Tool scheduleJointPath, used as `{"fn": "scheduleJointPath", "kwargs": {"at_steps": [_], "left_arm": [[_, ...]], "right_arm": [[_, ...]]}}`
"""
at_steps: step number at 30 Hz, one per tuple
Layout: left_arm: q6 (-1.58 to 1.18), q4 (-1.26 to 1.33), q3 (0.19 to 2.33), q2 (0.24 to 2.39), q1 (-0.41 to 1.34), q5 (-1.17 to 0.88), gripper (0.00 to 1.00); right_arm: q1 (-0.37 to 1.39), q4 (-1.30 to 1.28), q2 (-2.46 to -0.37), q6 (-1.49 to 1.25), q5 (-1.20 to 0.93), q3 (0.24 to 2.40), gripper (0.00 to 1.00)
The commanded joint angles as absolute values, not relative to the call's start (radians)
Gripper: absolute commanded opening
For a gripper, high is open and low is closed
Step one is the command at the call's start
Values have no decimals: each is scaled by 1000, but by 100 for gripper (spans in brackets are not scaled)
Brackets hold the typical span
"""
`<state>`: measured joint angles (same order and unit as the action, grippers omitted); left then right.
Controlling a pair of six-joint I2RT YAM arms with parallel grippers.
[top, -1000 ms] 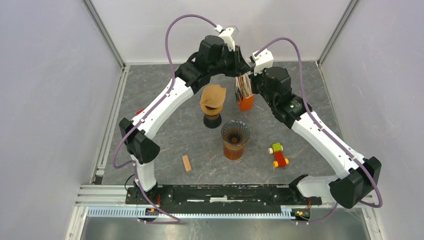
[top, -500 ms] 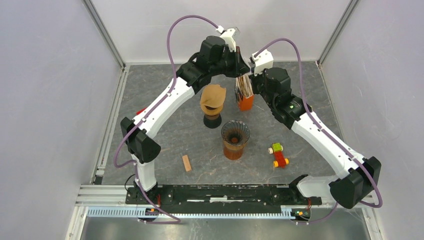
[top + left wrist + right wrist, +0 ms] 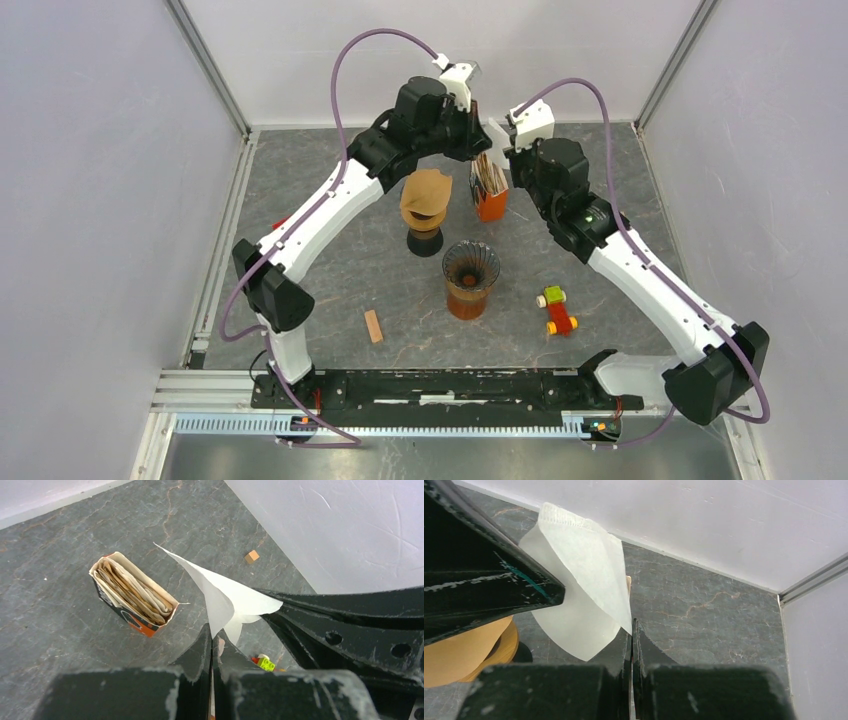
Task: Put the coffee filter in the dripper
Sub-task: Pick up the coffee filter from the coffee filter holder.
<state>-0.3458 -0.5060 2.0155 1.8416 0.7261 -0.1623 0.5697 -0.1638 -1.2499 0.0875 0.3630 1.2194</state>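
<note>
From above, the left gripper (image 3: pixel 474 124) and the right gripper (image 3: pixel 499 137) are meeting at upper centre, both clamping one white filter (image 3: pixel 491 130) in the air over the orange box (image 3: pixel 489 192) of spare filters. The dripper (image 3: pixel 470 266) is sitting empty at centre frame, well below them. The step in hand looks like the lift-out or a handover. Next, one arm probably needs to let go so the other can be carrying the paper down the frame to the dripper, likely opening it into a cone on the way. The brown cone (image 3: pixel 426 195) is standing just left of that path; the toy blocks (image 3: pixel 557 310) are lying well off to the right.

In the left wrist view, the left fingers are pinching the filter's point at lower centre, and the box is standing open at left, apart from the paper.

In the right wrist view, the right fingers are nipping the filter's lower corner. The back wall (image 3: pixel 724 525) is running close across the top, so open room seems to lie toward the dripper.
</note>
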Motion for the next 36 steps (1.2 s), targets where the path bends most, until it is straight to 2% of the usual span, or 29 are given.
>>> {"fn": "scheduleJointPath", "kwargs": {"at_steps": [1,10,19,26,36], "left_arm": [[-251,-500,2010,1772,732,-122,2],[-180,-508,2005,1764,740,-80,2],[-181,-506,2006,1771,755,-147,2],[-196,-500,2008,1763,764,-179,2],[-205,-500,1998,1755,775,-212,2]], "right_arm": [[574,-107,-1211,106,397,1206,0],[569,-100,-1197,103,394,1189,0],[558,-101,-1195,72,281,1192,0],[537,-94,-1192,40,192,1174,22],[528,-95,-1216,28,157,1195,27]]}}
